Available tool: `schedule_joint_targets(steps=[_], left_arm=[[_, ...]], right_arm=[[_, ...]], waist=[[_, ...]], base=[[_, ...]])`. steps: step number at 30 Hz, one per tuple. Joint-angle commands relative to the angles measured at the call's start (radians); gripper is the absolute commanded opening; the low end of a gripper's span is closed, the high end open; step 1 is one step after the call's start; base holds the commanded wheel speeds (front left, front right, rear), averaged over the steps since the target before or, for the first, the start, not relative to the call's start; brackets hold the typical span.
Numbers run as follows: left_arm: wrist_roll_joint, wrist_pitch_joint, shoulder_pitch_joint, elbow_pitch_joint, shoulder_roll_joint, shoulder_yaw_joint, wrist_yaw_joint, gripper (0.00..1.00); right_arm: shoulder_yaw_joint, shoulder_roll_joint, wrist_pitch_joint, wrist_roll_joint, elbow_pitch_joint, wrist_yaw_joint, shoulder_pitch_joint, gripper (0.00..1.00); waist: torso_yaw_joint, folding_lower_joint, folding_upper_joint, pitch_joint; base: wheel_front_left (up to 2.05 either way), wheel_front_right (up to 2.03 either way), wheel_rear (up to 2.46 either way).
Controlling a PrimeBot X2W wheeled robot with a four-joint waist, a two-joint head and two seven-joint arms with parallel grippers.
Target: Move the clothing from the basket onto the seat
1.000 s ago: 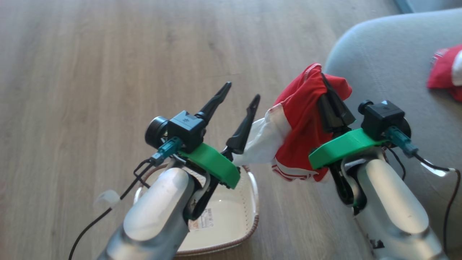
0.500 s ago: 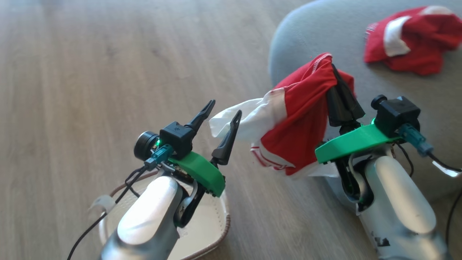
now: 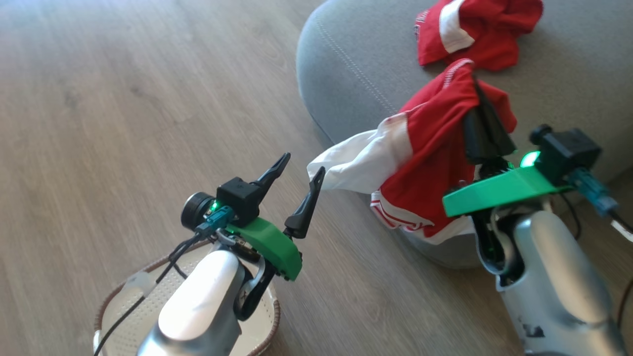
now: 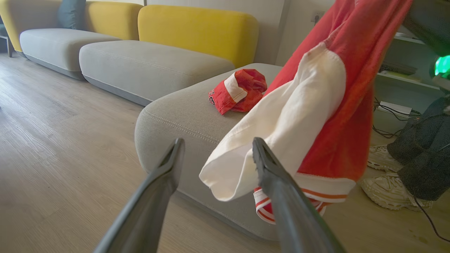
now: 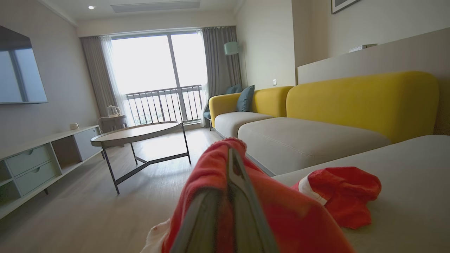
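Beside the large grey fabric seat (image 3: 356,59), right gripper (image 3: 477,91) jaws were shut on a red-and-white garment (image 3: 430,148); another red garment (image 3: 489,34) lay on it; left gripper (image 3: 304,163) jaws gaped empty; the cream perforated basket (image 3: 113,321) seemed emptied.

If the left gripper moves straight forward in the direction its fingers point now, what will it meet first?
Most likely the white panel of the hanging clothing, which lies just ahead of the open left gripper. The grey seat is behind it; exact depth is unclear.
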State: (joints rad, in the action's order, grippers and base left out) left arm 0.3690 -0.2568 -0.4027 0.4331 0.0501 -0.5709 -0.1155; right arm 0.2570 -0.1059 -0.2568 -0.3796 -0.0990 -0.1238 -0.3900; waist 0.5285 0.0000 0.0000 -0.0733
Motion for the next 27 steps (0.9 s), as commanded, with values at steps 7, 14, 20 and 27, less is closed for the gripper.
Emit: schedule_joint_targets(steps=[7,14,20,27], left_arm=[[-0.008,-0.005,-0.083,-0.013,0.003,0.018,-0.011,1.0],[-0.006,-0.005,-0.108,0.011,0.001,-0.003,-0.014,1.0],[-0.015,-0.005,-0.106,-0.009,0.01,-0.018,-0.015,1.0],[-0.038,-0.005,-0.112,-0.037,0.046,-0.04,-0.015,1.0]], right_arm=[[-0.048,-0.011,-0.005,0.017,0.089,-0.007,0.027,0.0],[-0.098,-0.014,-0.005,0.044,0.138,-0.007,0.068,0.0],[-0.103,-0.026,-0.005,0.051,0.136,-0.007,0.03,0.0],[-0.137,-0.074,-0.005,0.057,0.067,-0.007,-0.122,0.0]], waist=[[0.019,0.0,0.0,-0.032],[0.028,0.0,0.0,-0.053],[0.03,0.0,0.0,-0.102],[0.031,0.0,0.0,-0.199]], base=[[0.0,0.0,0.0],[0.0,0.0,0.0],[0.0,0.0,0.0],[0.0,0.0,0.0]])
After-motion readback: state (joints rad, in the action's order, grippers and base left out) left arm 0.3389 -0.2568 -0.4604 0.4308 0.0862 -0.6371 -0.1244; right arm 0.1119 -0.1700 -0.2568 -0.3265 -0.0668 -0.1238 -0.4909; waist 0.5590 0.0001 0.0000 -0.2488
